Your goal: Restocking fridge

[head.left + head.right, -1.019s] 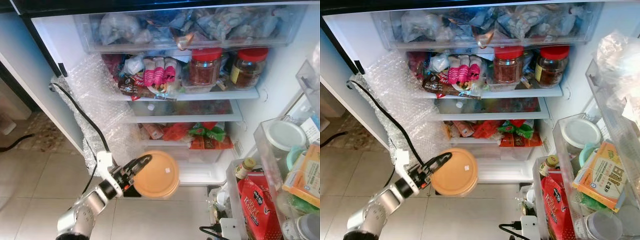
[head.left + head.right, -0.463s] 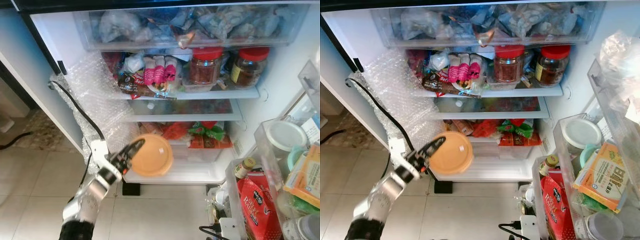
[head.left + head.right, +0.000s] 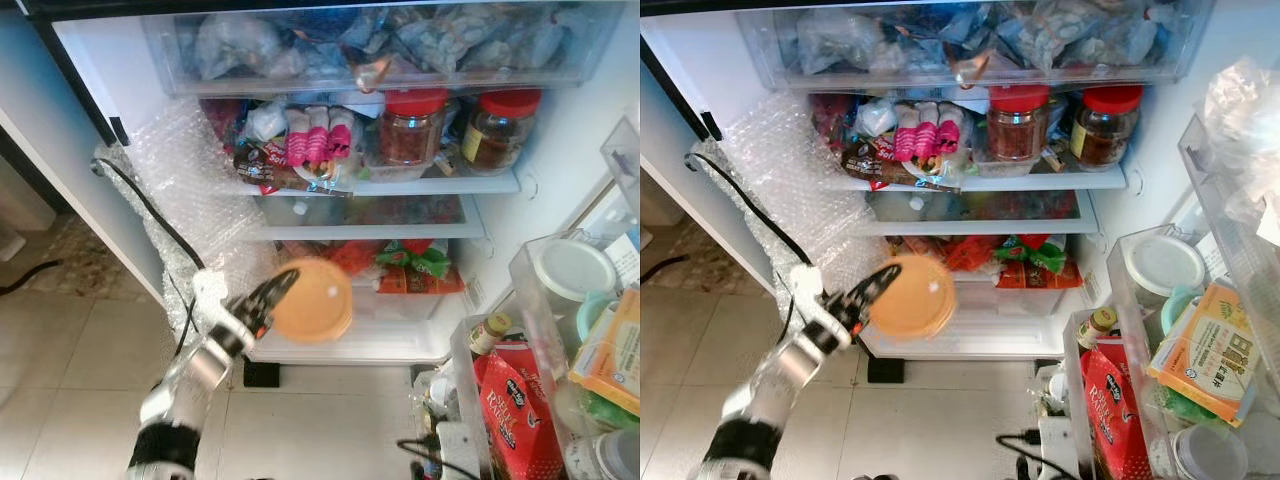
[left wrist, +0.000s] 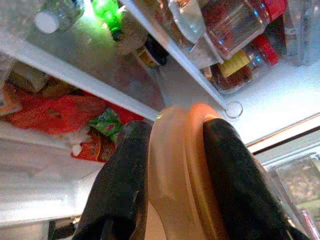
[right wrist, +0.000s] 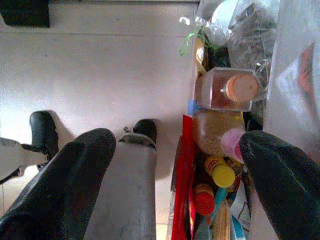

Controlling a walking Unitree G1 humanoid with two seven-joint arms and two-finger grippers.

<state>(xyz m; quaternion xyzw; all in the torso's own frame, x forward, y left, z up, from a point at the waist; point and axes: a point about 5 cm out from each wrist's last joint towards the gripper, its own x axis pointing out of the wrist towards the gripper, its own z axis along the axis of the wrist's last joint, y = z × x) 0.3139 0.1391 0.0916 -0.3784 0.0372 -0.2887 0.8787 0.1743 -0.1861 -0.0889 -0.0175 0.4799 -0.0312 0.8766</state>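
- At about nine o'clock of the head view, a sheet of bubble wrap point(image 3: 190, 190) hangs against the open fridge's point(image 3: 100, 70) left wall, with a black cable point(image 3: 150, 210) running down across it.
- At seven o'clock the left gripper point(image 3: 272, 295) reaches up from the silver arm toward the lower shelves; its two black fingers point(image 4: 125, 185) are clamped on the rim of a round orange lidded container point(image 3: 312, 300), one finger on each side.
- That container is held on edge, its flat lid facing the camera, in front of the lowest shelf and just below the red and green packets point(image 3: 410, 270) lying there.
- At twelve o'clock a clear drawer point(image 3: 380, 45) holds bagged food; on the shelf under it, pink-wrapped packets point(image 3: 315, 140) sit left of two red-capped jars point(image 3: 412, 125).
- At four o'clock the door bins point(image 3: 545, 330) carry a white-lidded tub point(image 3: 570, 270), a small bottle point(image 3: 490, 333) and a red bag point(image 3: 520, 410).
- The right gripper point(image 5: 175, 175) hangs low with its fingers spread wide, holding nothing, over pale floor tiles point(image 5: 100, 65) and a crate of bottles point(image 5: 220, 170).
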